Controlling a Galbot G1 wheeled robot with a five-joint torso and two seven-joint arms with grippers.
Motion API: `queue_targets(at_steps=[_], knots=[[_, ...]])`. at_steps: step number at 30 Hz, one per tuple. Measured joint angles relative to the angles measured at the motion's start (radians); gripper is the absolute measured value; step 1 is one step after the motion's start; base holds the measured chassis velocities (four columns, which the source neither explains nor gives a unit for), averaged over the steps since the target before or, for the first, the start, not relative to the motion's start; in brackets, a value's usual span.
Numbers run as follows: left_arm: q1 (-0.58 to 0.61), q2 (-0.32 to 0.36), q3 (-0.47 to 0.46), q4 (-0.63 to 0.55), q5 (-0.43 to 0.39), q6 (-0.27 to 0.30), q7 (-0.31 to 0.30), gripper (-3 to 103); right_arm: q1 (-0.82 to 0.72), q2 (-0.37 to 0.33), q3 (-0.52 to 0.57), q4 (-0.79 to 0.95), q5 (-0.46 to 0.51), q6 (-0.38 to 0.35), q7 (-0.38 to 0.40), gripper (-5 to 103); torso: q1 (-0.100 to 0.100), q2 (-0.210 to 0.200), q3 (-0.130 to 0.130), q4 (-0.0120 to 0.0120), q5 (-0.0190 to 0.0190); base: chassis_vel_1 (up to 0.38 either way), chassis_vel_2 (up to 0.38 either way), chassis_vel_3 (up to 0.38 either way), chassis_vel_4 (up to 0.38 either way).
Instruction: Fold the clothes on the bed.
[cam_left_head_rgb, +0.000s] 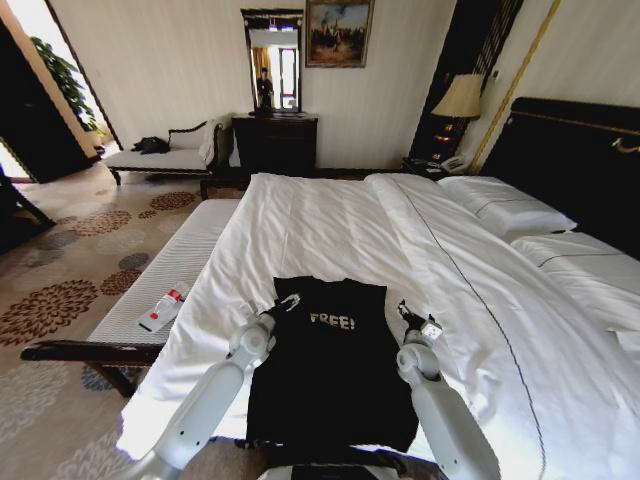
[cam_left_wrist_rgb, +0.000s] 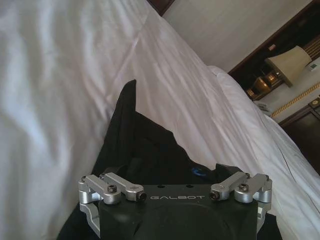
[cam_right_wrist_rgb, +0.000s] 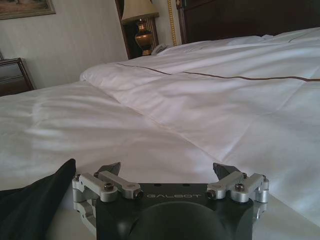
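In the head view, the black T-shirt (cam_left_head_rgb: 330, 370) lies on the near edge of the bed (cam_left_head_rgb: 330, 230), lettering up and spread out flat, its lower part hanging toward the robot. The left gripper (cam_left_head_rgb: 287, 303) sits at the shirt's far left corner and the right gripper (cam_left_head_rgb: 415, 320) just off its far right edge, over the white duvet (cam_left_head_rgb: 480, 290). In the left wrist view, the left gripper (cam_left_wrist_rgb: 178, 172) is over dark cloth that bunches between its linkages; it is open and does not pinch the fabric. In the right wrist view, the right gripper (cam_right_wrist_rgb: 167, 170) stands released, fingers apart over bare duvet, with the shirt (cam_right_wrist_rgb: 30, 200) beside it. The cotton looks light, limp and wrinkle-prone, best taken by its far corners.
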Motion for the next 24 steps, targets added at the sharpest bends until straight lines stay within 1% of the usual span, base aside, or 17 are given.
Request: queue_targets(at_steps=[7,18,24], knots=[[-0.021,-0.006,0.034,0.022,0.008,0.004,-0.001,100,0.002,-0.003,0.005,-0.012,0.001,0.0,0.0,100,0.0,0.0,0.0,0.0,0.0,0.0,0.0,0.0,0.0],[-0.021,-0.005,0.043,0.027,0.015,0.008,-0.001,100,0.006,-0.001,0.002,-0.019,0.0,0.001,0.002,100,0.0,0.0,0.0,0.0001,-0.0002,0.0,0.0,0.0,0.0],[-0.014,0.01,0.024,0.033,0.022,0.008,0.0,100,0.005,0.001,0.002,-0.018,-0.001,0.001,0.004,100,0.0,0.0,0.0,0.0001,-0.0002,0.0,0.0,0.0,0.0]])
